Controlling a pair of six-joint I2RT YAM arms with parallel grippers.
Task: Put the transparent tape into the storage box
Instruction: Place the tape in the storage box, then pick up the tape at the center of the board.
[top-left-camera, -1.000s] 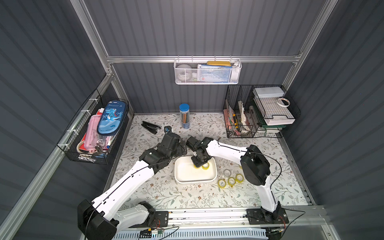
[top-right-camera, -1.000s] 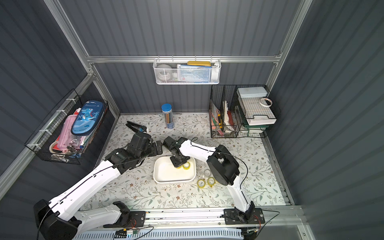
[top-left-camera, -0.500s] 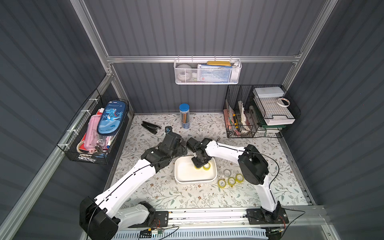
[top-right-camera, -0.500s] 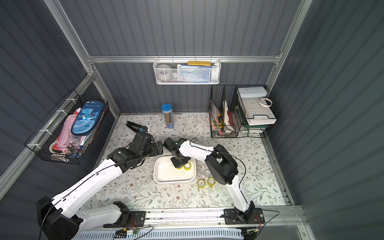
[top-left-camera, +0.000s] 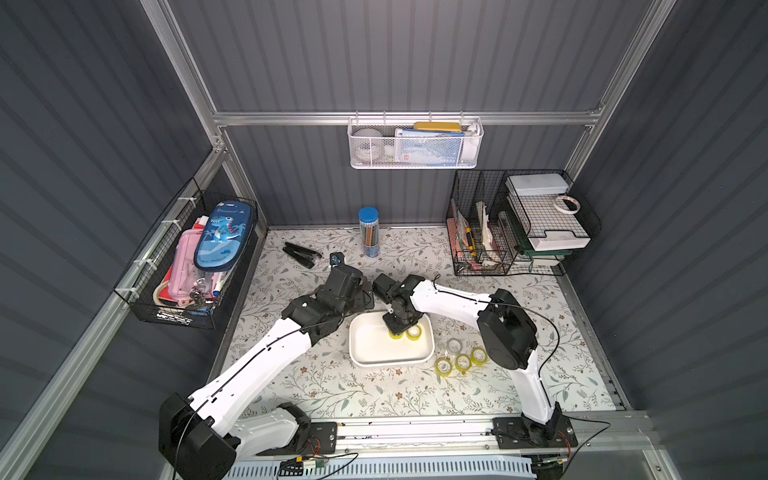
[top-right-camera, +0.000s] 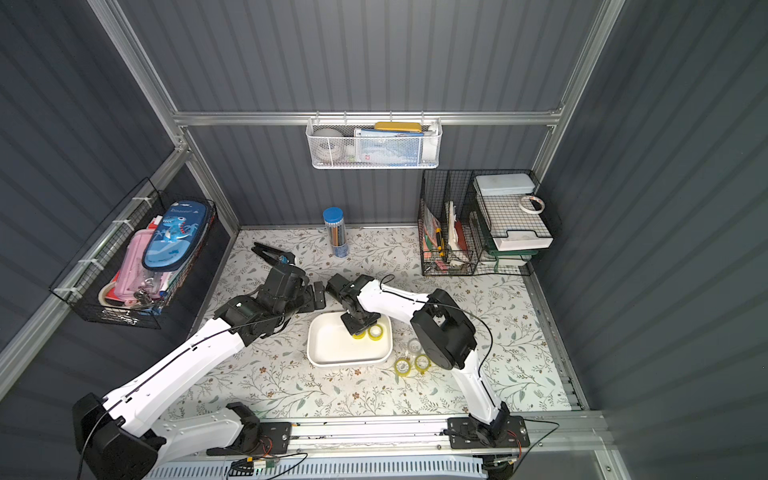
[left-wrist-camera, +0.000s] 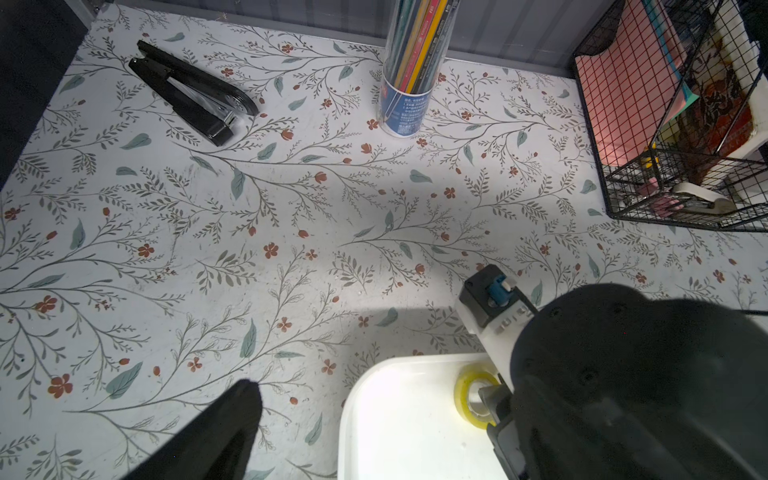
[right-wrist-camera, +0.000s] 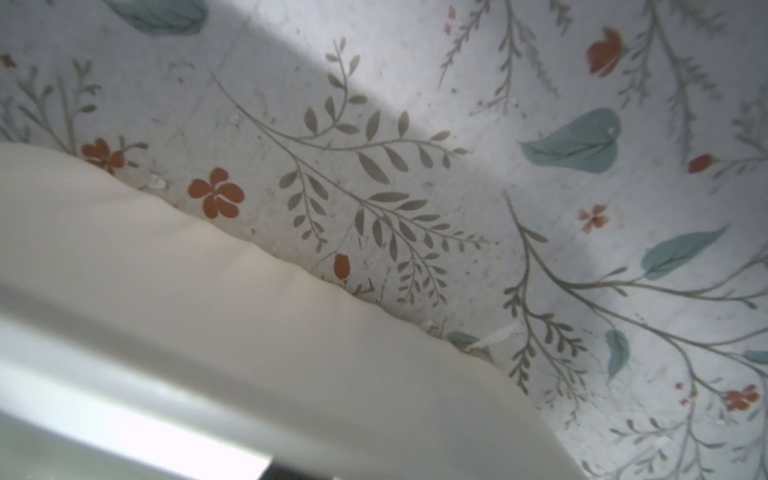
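The storage box (top-left-camera: 370, 347) (top-right-camera: 330, 347) (left-wrist-camera: 399, 419) is a shallow white tray on the floral table. Two yellow-edged transparent tape rolls lie in its far right part. One roll (top-left-camera: 414, 331) (top-right-camera: 376, 331) lies free. My right gripper (top-left-camera: 396, 327) (top-right-camera: 357, 327) is down on the other roll (left-wrist-camera: 467, 392), with one grey finger (left-wrist-camera: 487, 394) in the roll's hole; its other finger is hidden. Several more rolls (top-left-camera: 462, 362) (top-right-camera: 402, 366) lie on the table right of the box. My left gripper (top-left-camera: 365, 298) (top-right-camera: 318, 296) hangs open and empty behind the box's far left corner.
A black stapler (top-left-camera: 301, 254) (left-wrist-camera: 191, 95) and a tube of pencils (top-left-camera: 369, 232) (left-wrist-camera: 409, 83) stand at the back. Black wire racks (top-left-camera: 519, 232) (left-wrist-camera: 685, 124) fill the back right. A basket of pencil cases (top-left-camera: 187, 266) hangs left, a white mesh basket (top-left-camera: 415, 145) on the back wall.
The right gripper has stayed low in the box over the same roll. The left arm has shifted only slightly. The two rolls in the box have shifted slightly toward the front right.
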